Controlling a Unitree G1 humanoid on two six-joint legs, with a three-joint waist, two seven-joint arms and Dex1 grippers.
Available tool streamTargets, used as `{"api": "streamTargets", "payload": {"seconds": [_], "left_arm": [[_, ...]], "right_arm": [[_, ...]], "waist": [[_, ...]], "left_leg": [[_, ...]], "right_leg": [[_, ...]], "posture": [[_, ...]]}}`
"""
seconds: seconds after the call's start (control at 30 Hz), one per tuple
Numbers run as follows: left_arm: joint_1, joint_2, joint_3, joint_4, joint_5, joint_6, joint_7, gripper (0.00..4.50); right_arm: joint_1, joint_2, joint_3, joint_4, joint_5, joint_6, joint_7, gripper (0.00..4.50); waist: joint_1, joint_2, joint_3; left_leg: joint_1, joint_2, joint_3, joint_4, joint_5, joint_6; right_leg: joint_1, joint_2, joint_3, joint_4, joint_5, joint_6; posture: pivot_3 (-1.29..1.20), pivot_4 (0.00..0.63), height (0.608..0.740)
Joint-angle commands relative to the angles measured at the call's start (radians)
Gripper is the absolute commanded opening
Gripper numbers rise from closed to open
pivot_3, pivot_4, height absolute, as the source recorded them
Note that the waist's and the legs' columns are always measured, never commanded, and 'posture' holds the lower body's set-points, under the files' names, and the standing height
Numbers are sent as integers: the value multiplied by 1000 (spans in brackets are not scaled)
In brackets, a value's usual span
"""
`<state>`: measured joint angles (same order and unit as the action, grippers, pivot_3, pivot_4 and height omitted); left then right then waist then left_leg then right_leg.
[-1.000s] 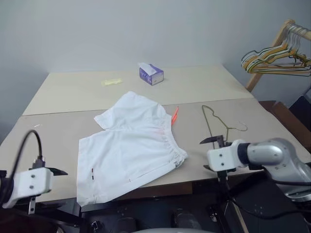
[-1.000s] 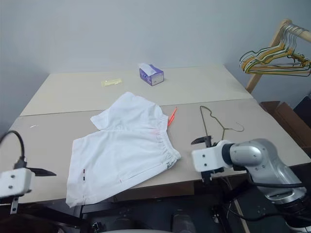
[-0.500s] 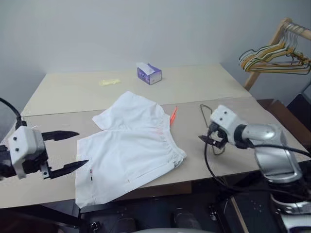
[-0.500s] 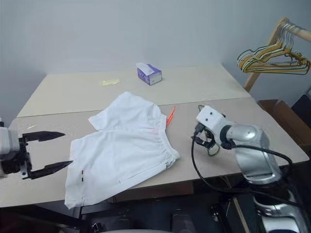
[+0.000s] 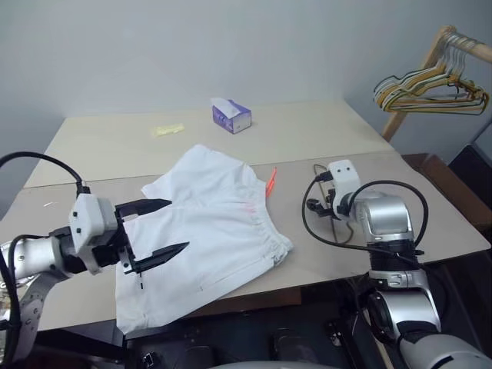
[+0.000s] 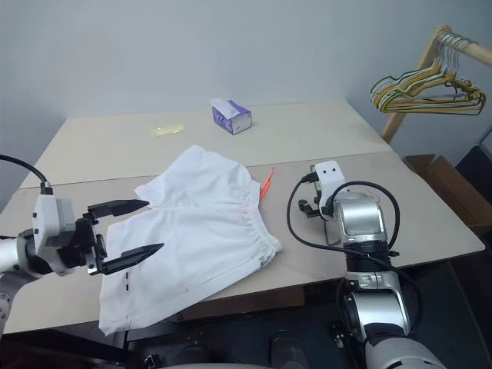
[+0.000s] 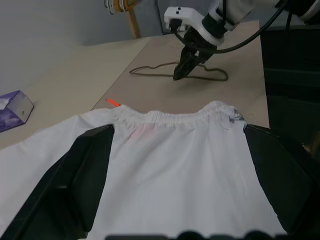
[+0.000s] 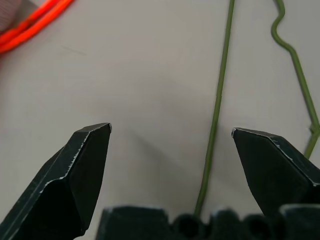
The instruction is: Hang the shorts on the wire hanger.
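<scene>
The shorts (image 5: 204, 231) lie flat on the worktop (image 5: 307, 138); the wire hanger (image 7: 165, 70) lies beside their waistband. A tissue box (image 5: 231, 116) with a tissue protruding stands farther back. Left tool (image 5: 157, 228) gapes over the shorts, holding nothing. Right tool (image 8: 170, 145), spread wide and empty, straddles the hanger's wire.

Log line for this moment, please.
shorts: flat on table | wire hanger: on table | right gripper: jaws open over hanger | left gripper: open over shorts

Head stereo pair looks forward and down. Left wrist view looks past its fingers across the shorts (image 7: 165, 165); right wrist view sits close over the wire hanger (image 8: 217, 107).
</scene>
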<state>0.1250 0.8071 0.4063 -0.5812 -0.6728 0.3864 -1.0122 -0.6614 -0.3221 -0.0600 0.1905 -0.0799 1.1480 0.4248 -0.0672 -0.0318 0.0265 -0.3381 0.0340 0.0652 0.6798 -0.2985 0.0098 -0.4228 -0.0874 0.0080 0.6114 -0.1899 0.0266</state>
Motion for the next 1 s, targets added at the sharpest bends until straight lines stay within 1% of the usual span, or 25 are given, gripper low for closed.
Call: {"api": "streamTargets", "payload": {"seconds": [0.03,0.23,0.4,0.5,0.53,0.8,0.87,1.0], "left_arm": [[-19,-12,-9,-55,-45,20,43,4487],[-4,-10,-29,-68,-30,12,53,4487],[-7,-9,-47,-65,-16,0,55,4487],[-7,-13,-59,-62,-4,-10,57,4500],[-8,-16,-66,-60,2,-15,58,4500],[-33,-44,-110,-57,20,-35,89,4500],[-50,-56,-139,-45,49,-39,114,4500],[-117,-86,-174,-17,91,38,247,4500]], "right_arm": [[-40,6,-28,47,38,-44,-27,4500],[-40,4,-14,135,74,-71,-45,4500],[-39,0,-11,197,95,-56,-57,4500],[-39,-7,-2,220,100,-54,-60,3911],[-36,-10,8,225,97,-57,-64,3599],[0,-14,46,200,99,-39,-73,725],[15,-12,50,187,99,-37,-81,33],[41,-20,54,107,77,-65,-124,33]], "waist": [[-5,0,0],[-19,0,0],[-28,0,0],[-29,0,0],[-29,0,0],[-32,-1,-1],[-32,-1,-1],[-30,-2,-2]], "left_leg": [[0,0,0,0,0,0],[1,0,-1,0,0,0],[1,0,-1,0,0,0],[1,0,-1,0,0,0],[1,0,-1,0,0,0],[1,1,-1,-1,0,0],[1,1,-1,-1,0,0],[1,1,-2,-1,0,0]], "right_leg": [[0,0,0,0,0,0],[0,1,1,0,0,0],[2,1,1,0,0,1],[2,1,1,0,0,1],[2,1,1,0,0,1],[3,2,2,0,0,1],[3,2,2,0,0,1],[4,2,1,0,0,1]], "posture": [[-26,0,740],[-13,0,740],[-11,0,740],[-13,0,740],[-17,0,740],[-33,0,740],[-33,0,740],[-42,0,740]]}}
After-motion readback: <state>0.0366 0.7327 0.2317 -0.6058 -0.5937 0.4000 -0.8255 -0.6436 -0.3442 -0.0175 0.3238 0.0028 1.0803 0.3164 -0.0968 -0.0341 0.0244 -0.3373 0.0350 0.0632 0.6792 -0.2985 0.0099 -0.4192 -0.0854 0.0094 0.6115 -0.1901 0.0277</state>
